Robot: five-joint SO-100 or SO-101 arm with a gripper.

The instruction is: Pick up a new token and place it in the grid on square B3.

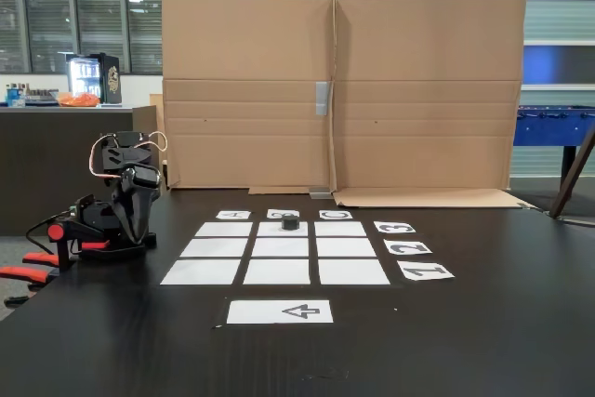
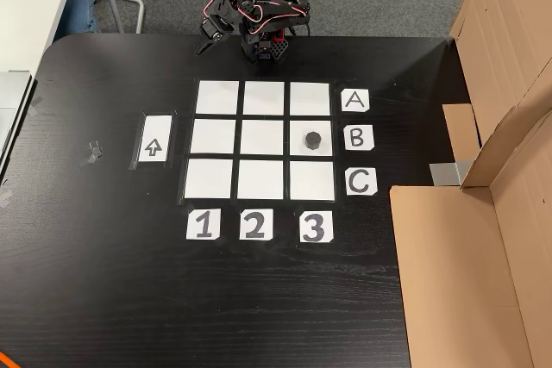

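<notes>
- Fixed views from two spots show my rig: one looks across the dark table at a low angle, one looks down from above.
- From above, the grid (image 2: 262,140) sits at the centre of the frame: three rows by three columns of white paper cells with dark gaps. Letter cards A, B and C run down its right side and number cards 1, 2 and 3 run along its bottom.
- From above, the token (image 2: 313,139), a small black stub, rests inside square B3 (image 2: 302,151), the middle-right cell in line with the B card (image 2: 359,137) and the 3 card (image 2: 315,227). It sits well within the cell, slightly right of its centre.
- In the low view the same token (image 1: 290,222) stands on the far middle cell, upper centre of the grid, just in front of the letter cards.
- My judgement: the placing step looks done, and the arm is folded at rest. Any next move would only be a check that the token stays inside its cell, or a wait for a fresh instruction.
- From above, the arm is folded up at the top centre of the frame, well apart from the grid, with the gripper (image 2: 207,43) pointing to the left of the frame.
- The arm shows at middle left of the low view, hunched over its base.
- I see nothing held in the gripper and it touches no token. Its fingers seem drawn close together, but at this size I cannot tell for sure.
- A white sheet with an arrow (image 2: 154,139) lies left of the grid, seen from above.
</notes>
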